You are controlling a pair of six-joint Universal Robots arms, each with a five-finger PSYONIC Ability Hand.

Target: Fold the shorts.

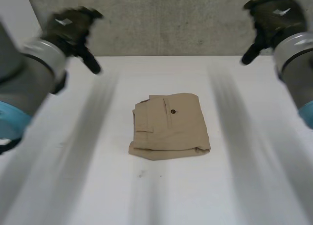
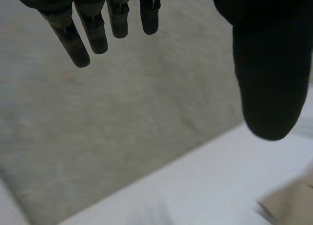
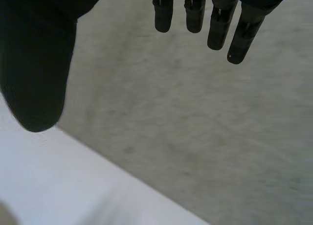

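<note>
The tan shorts (image 1: 170, 126) lie folded into a compact rectangle in the middle of the white table (image 1: 98, 186), a dark button and pocket flap facing up. My left hand (image 1: 73, 27) is raised high at the far left, well clear of the cloth, its fingers (image 2: 83, 34) straight and empty. A corner of the shorts (image 2: 293, 203) lies far past its thumb. My right hand (image 1: 274, 17) hovers high at the far right, its fingers (image 3: 215, 24) straight too and holding nothing.
A grey concrete wall (image 1: 171, 19) rises behind the table's far edge. White tabletop surrounds the shorts on all sides.
</note>
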